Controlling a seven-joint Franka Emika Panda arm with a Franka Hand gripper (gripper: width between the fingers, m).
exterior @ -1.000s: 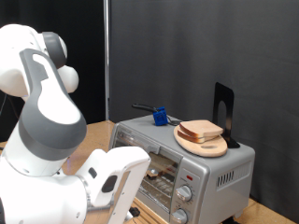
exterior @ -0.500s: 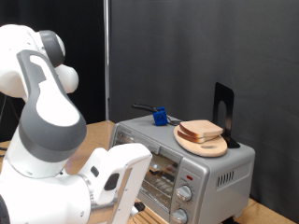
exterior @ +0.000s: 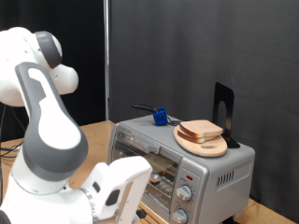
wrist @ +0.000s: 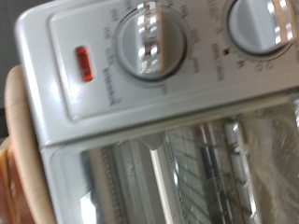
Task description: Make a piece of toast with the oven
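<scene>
Two slices of toast (exterior: pixel 201 130) lie stacked on a round wooden plate (exterior: pixel 209 147) on top of the oven (exterior: pixel 220 171), at the exterior view's right. The oven's glass door (exterior: pixel 161 173) shows the wire rack behind it. My gripper's white hand (exterior: pixel 126 191) hangs low in front of the door and hides its own fingers. The wrist view looks closely at the oven front: a round knob (wrist: pixel 148 42), a red lamp (wrist: pixel 85 63), the glass door (wrist: pixel 192 177) and the plate's edge (wrist: pixel 19 140). No fingers show there.
A small blue object (exterior: pixel 160 117) and a black upright stand (exterior: pixel 222 110) sit on the oven's top. More knobs (exterior: pixel 184 193) run down the oven's right front. A dark curtain hangs behind. My white arm fills the exterior view's left.
My arm has sunk, and the hand has dropped lower in front of the oven door towards the exterior view's bottom. The toast and plate have not moved.
</scene>
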